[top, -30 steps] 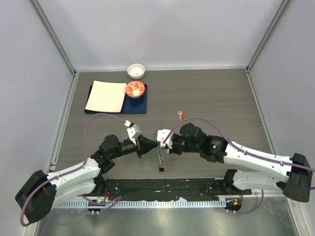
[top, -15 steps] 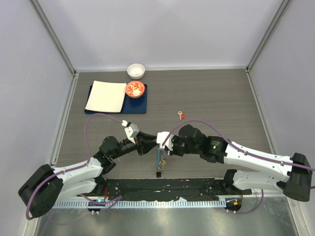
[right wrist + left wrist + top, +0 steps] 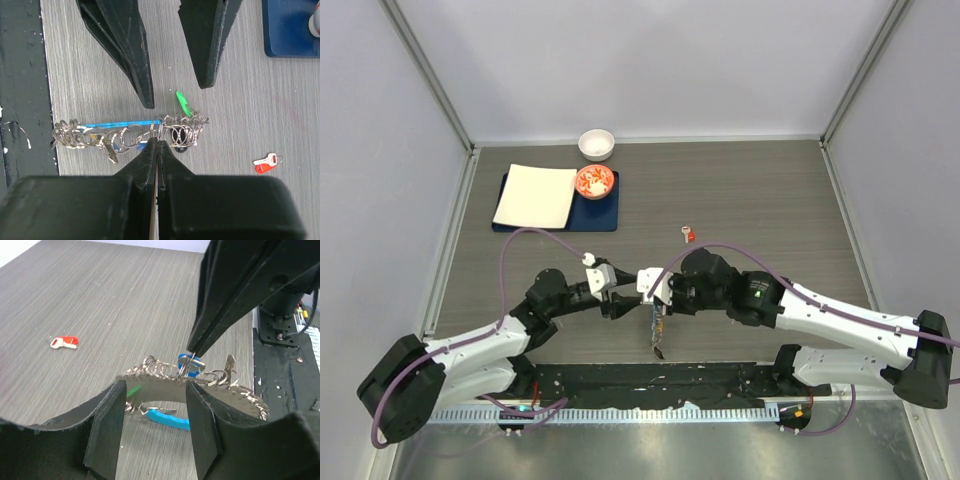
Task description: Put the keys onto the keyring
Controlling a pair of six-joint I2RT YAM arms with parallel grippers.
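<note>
The keyring [image 3: 132,131], a bunch of silver rings and keys with a light-blue strip [image 3: 120,122] and a green tag [image 3: 184,104], hangs just over the table near its front edge [image 3: 657,330]. My right gripper [image 3: 156,140] is shut on one ring in the middle of the bunch. A blue cap [image 3: 192,361] shows among the rings beside that gripper's tips [image 3: 192,347]. My left gripper [image 3: 152,425] stands open just left of the bunch, with nothing between its fingers. The red key [image 3: 689,234] lies loose on the table farther back [image 3: 64,342].
At the back left lies a blue mat [image 3: 558,222] with a white sheet [image 3: 535,195] and a red bowl [image 3: 594,181] on it. A white bowl [image 3: 596,143] stands behind it. A black strip [image 3: 650,380] runs along the near edge.
My left gripper has opened and let go of the keyring. The bunch now hangs from the right gripper alone and has shifted slightly right.
</note>
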